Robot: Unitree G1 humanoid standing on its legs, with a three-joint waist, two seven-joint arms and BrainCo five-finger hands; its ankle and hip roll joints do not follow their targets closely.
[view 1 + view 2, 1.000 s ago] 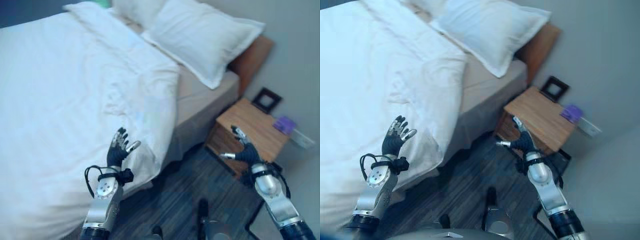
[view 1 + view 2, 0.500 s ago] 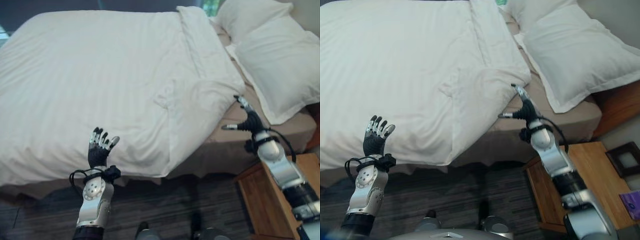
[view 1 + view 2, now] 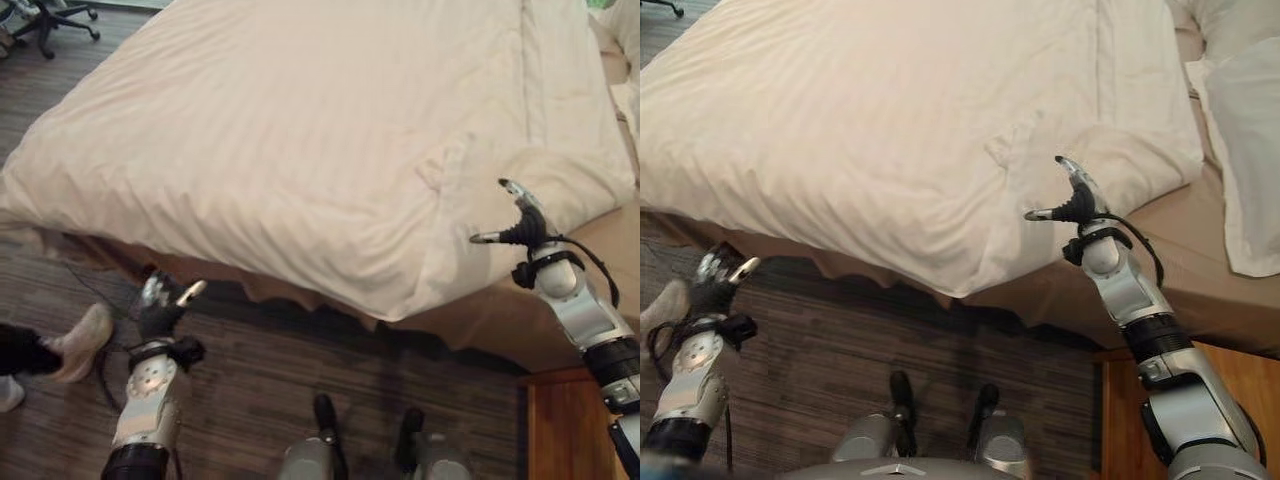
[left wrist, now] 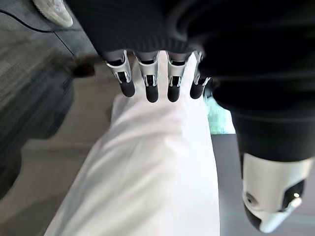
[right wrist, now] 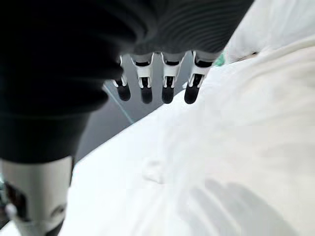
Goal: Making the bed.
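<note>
Both hands are empty with fingers spread, the right hand beside the rumpled white striped duvet, the left hand off the bed; next, gripping its hanging corner.

Right hand, fingers spread, seemingly just off the duvet.

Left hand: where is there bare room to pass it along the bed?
Bare floor runs between the left hand and the duvet overhang. It is tighter beside a person's shoe and by the right hand.
</note>
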